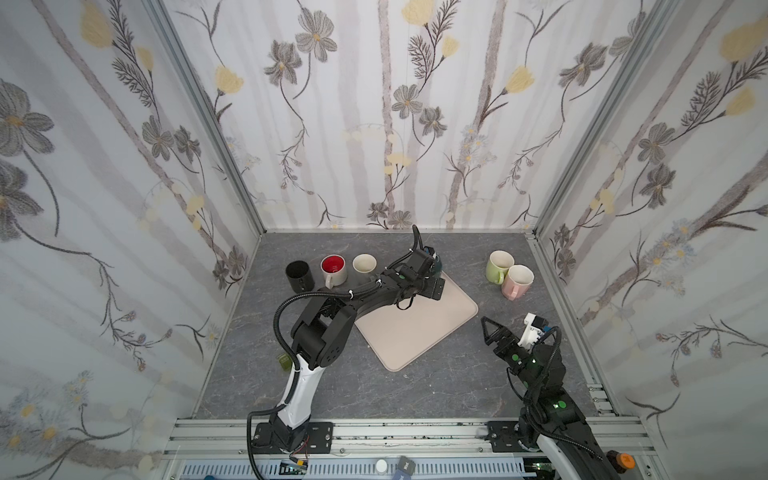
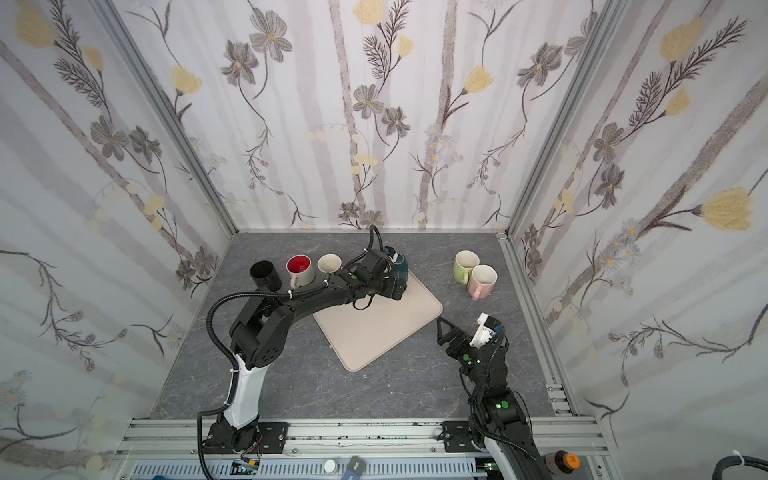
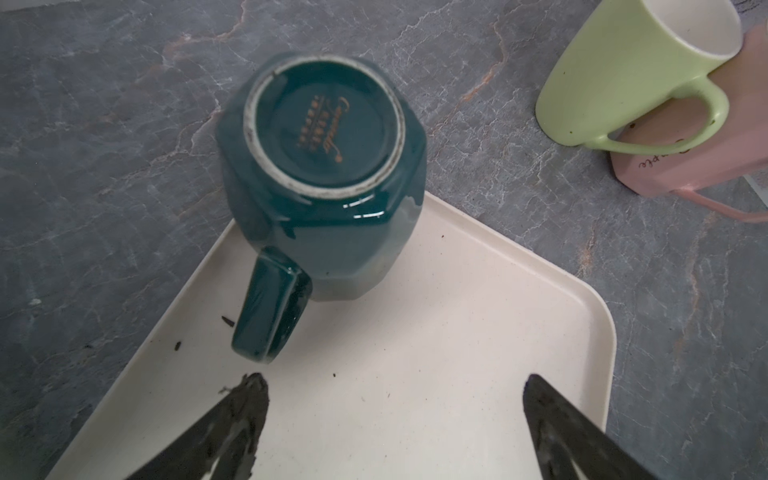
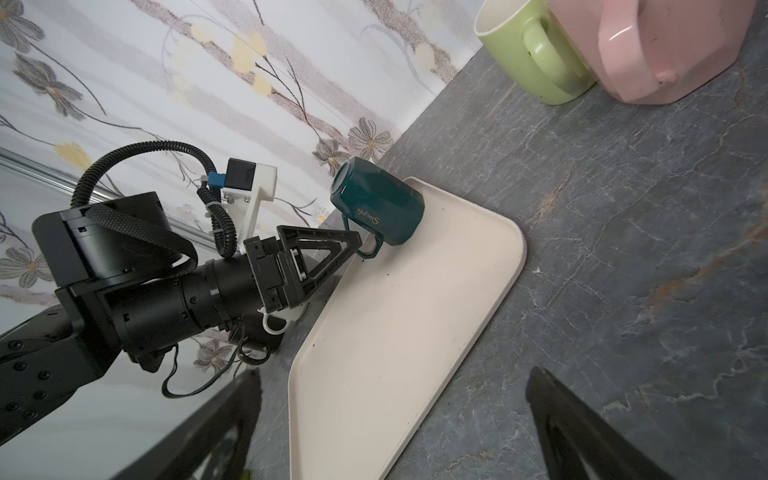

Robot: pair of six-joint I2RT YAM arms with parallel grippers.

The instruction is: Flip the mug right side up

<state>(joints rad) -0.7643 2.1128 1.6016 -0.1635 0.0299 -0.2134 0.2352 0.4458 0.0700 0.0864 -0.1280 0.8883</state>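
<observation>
A dark teal mug (image 3: 324,166) stands upside down, base up, on the far corner of the cream tray (image 3: 436,374). Its handle (image 3: 270,307) points toward my left gripper (image 3: 395,380). That gripper is open and holds nothing, and one fingertip sits just short of the handle. In both top views the left arm hides most of the mug (image 2: 402,268), and the left gripper (image 1: 434,289) hangs over the tray's far corner (image 1: 453,286). The right wrist view shows the mug (image 4: 376,208) beside the left gripper's fingers (image 4: 332,249). My right gripper (image 1: 486,326) is open and empty above the table, right of the tray.
A black mug (image 1: 299,276), a mug with a red inside (image 1: 333,270) and a cream mug (image 1: 364,266) stand upright at the back left. A green mug (image 1: 498,266) and a pink mug (image 1: 516,282) stand touching at the back right. A small green object (image 1: 284,361) lies by the left arm.
</observation>
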